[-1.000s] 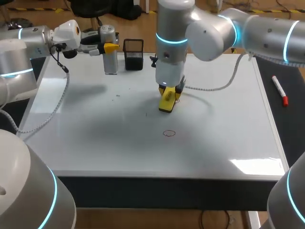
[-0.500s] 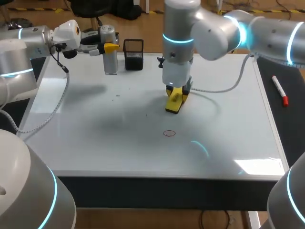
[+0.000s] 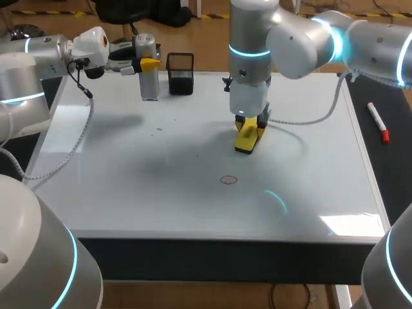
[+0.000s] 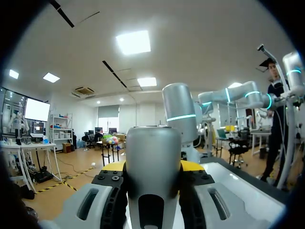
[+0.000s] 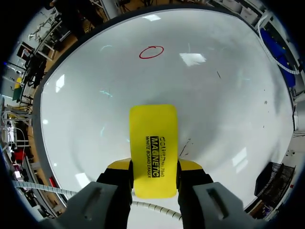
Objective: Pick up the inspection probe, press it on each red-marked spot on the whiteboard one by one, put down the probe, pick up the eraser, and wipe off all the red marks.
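The yellow eraser (image 3: 248, 139) rests face down on the whiteboard (image 3: 129, 167), right of its middle, with my right gripper (image 3: 251, 123) shut on its upper end. In the right wrist view the eraser (image 5: 153, 148) sits between both fingers of that gripper (image 5: 153, 168), and one red circle mark (image 5: 151, 52) lies well ahead of it. That red circle (image 3: 228, 180) is drawn nearer the front edge. The silver probe (image 3: 148, 76) stands upright at the back left, held by my left gripper (image 3: 145, 64). The probe (image 4: 152, 176) fills the gap in the left gripper (image 4: 152, 167).
A black mesh cup (image 3: 180, 73) stands at the back beside the probe. A red-capped marker (image 3: 378, 122) lies on the dark strip right of the board. My right arm's cable (image 3: 302, 117) trails over the board behind the eraser. Small dark specks (image 3: 158, 129) dot the left half.
My right arm has slid the eraser to the right. The left arm and the probe have kept still.
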Controlling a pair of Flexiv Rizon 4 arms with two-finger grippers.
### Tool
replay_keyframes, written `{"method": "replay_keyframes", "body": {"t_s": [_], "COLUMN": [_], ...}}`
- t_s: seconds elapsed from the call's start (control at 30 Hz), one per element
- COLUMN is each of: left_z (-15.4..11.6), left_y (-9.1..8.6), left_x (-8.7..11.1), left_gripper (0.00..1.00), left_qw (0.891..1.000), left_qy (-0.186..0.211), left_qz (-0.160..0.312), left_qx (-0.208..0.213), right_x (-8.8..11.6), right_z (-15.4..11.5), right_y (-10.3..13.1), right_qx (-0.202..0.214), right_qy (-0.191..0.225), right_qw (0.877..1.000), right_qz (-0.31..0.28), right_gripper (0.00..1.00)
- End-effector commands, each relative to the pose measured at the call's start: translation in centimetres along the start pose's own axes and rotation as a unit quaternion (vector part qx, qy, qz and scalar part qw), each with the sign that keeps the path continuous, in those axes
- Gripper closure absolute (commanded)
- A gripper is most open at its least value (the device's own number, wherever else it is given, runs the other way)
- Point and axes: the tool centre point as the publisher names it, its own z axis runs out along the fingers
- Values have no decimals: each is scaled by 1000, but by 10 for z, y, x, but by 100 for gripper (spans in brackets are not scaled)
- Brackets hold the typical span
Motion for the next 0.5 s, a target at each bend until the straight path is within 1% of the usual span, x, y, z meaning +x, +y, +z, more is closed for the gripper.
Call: {"method": "replay_keyframes", "body": {"t_s": [0.03, 0.17, 0.27, 0.33, 0.43, 0.5], "left_z": [1, 1, 1, 1, 1, 1], "left_y": [-1, -1, -1, -1, -1, -1], "left_x": [2, 2, 2, 2, 2, 2], "left_gripper": [100, 100, 100, 100, 100, 100], "left_qw": [1000, 1000, 1000, 1000, 1000, 1000], "left_qy": [-3, -3, -3, -3, -3, -3], "left_qz": [1, 1, 1, 1, 1, 1], "left_qx": [-1, -1, -1, -1, -1, -1], "right_x": [4, 2, 0, -3, -9, -16], "right_z": [6, -5, -20, -31, -45, -50], "right_y": [-3, -5, -6, -7, -7, -5], "right_qx": [4, 8, 9, 18, 29, 34], "right_qy": [2, -4, -16, -21, -25, -28], "right_qw": [1000, 1000, 1000, 999, 999, 998], "right_qz": [-1, -7, -14, -19, -30, -38], "right_gripper": [100, 100, 100, 100, 100, 100]}}
